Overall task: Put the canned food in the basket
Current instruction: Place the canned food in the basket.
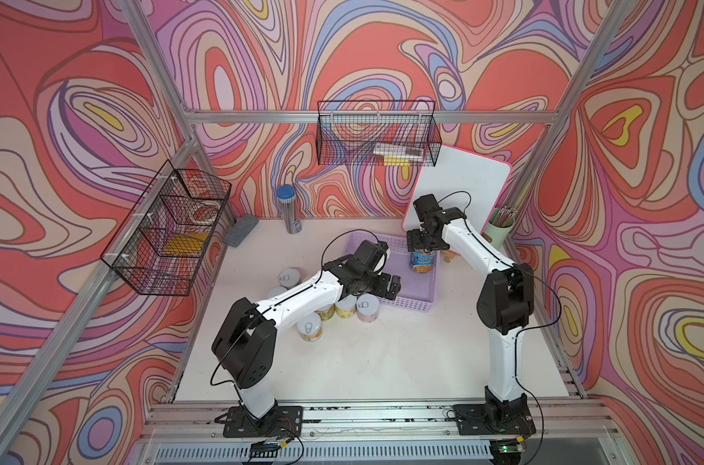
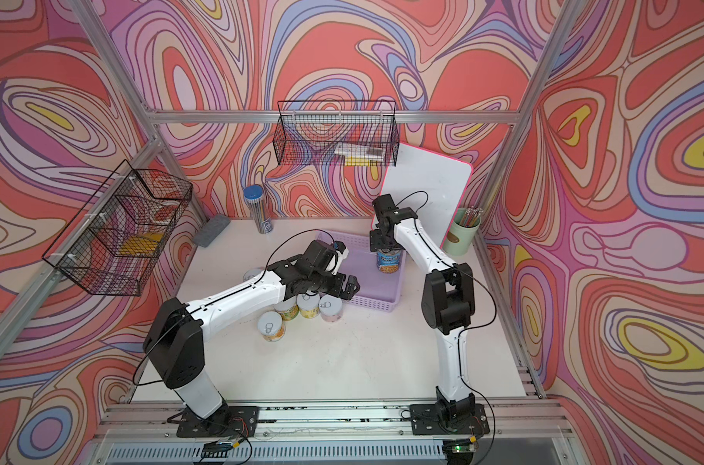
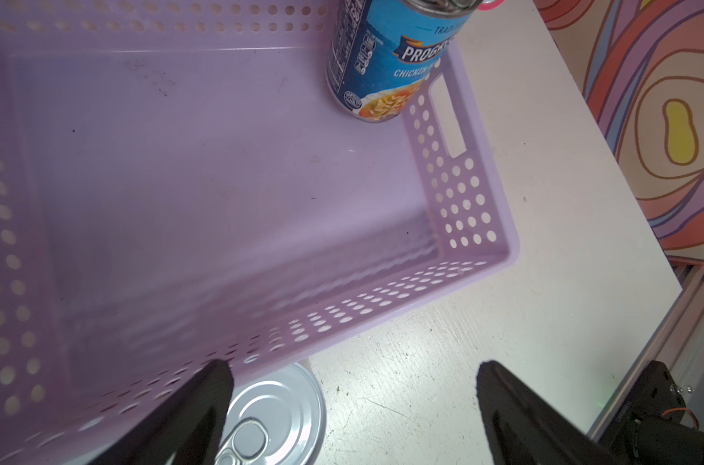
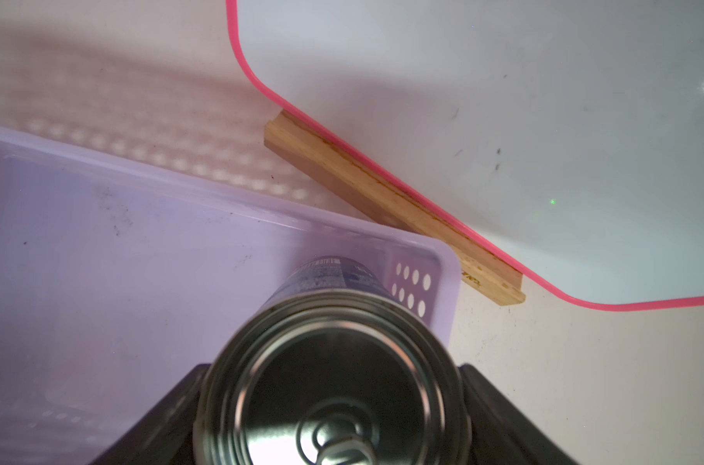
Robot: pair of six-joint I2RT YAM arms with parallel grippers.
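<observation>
My right gripper (image 1: 422, 246) is clamped from above on the tall cylindrical metal can with the blue soup label (image 1: 424, 262). The right wrist view shows its jaws pressed against either side of the rim. It holds the can upright in the far right corner of the shallow lavender perforated plastic basket (image 1: 402, 304). I judge that corner was picked to leave the rest of the floor free, though I cannot tell whether the base already rests on it. The pink-edged white board (image 1: 463, 189) leans close by, so I would lift straight up after letting go. My left gripper (image 3: 354, 366) hangs empty, jaws spread wide, over the basket's near wall. Below it a short pink-labelled tin with a silver pull-tab lid (image 3: 280, 414) stands on the white tabletop (image 1: 382, 362) just outside the basket, and I think the gripper is poised for that pick. More short tins (image 1: 309, 326) stand nearby, none in the basket yet.
</observation>
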